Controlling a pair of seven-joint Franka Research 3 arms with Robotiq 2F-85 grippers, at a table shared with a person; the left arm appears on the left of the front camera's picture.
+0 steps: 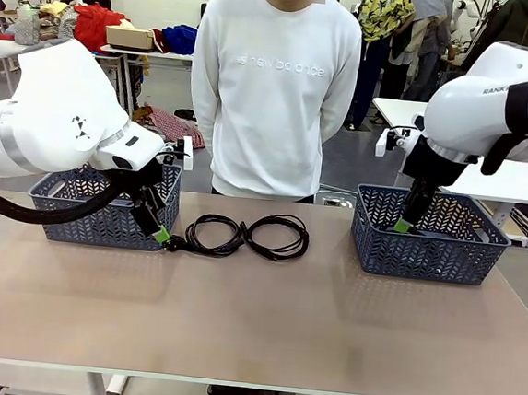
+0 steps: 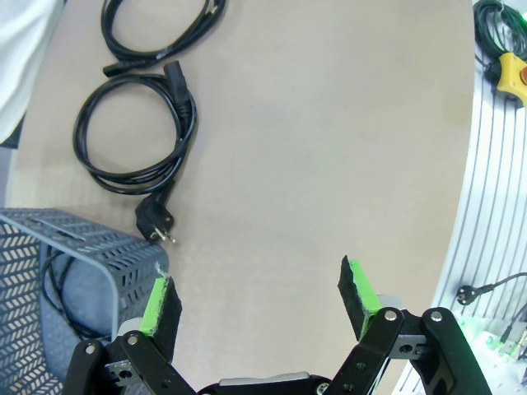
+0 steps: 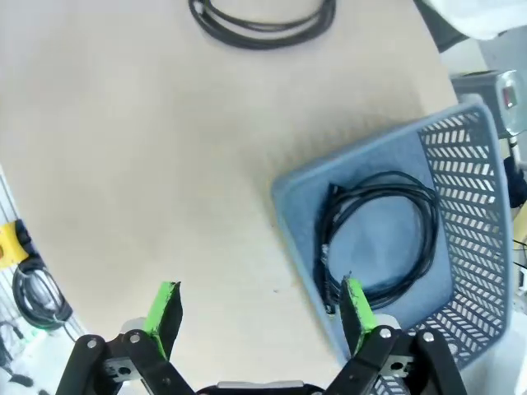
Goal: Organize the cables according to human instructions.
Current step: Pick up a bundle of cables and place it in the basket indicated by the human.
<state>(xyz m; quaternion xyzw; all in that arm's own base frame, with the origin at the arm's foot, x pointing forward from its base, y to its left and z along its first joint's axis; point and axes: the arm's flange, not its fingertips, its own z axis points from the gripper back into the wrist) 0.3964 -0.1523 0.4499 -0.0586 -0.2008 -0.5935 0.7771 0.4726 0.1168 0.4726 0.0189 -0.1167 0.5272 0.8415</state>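
Two black coiled cables lie side by side on the table, one (image 1: 213,235) beside the left basket (image 1: 69,208), the other (image 1: 277,236) to its right. My left gripper (image 1: 157,230) hangs open at that basket's right corner. The left wrist view has the open gripper (image 2: 259,300) over bare table, the nearer coil (image 2: 136,132) with its plug ahead, the second coil (image 2: 160,33) beyond, and a cable (image 2: 48,276) inside the basket. My right gripper (image 1: 402,224) is open over the right basket (image 1: 453,256), which holds a coiled cable (image 3: 379,239). The human (image 1: 274,87) stands at the far side.
The table's near half is bare wood. A yellow button box (image 2: 515,70) and green cord sit on the metal rail past the table's edge. Other tables with clothes and people stand far behind.
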